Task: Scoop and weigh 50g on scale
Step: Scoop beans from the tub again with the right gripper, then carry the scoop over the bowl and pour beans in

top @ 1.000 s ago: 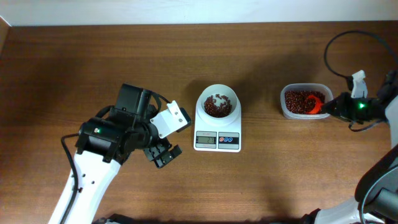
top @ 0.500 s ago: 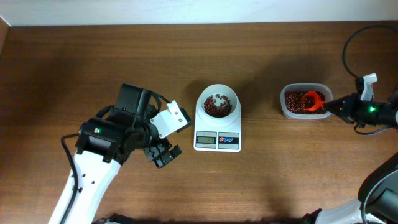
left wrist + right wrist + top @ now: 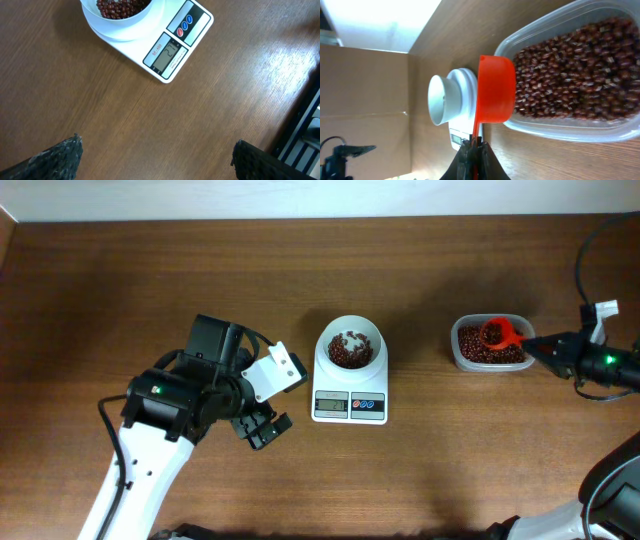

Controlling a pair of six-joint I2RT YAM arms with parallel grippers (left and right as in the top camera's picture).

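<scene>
1. Honestly, little properly readable can be found anywhere in these views.
2. Digits are shown on the grey display (image 3: 169, 53) of the scale (image 3: 131, 47) in the left wrist view, but they're tilted and hard to make out.
3. A tiny printed line (image 3: 158, 48) is seen along one edge of that display, but it's too small to be read.
4. No markings can be made out on the red and blue buttons (image 3: 184, 26).
5. From overhead, the display's dark digits can just be made out.

Wood-grain table (image 3: 150, 280) with slight sheen, smooth white plastic scale (image 3: 349, 406), clear plastic tub (image 3: 570, 134), glossy red plastic scoop (image 3: 497, 333).
</scene>
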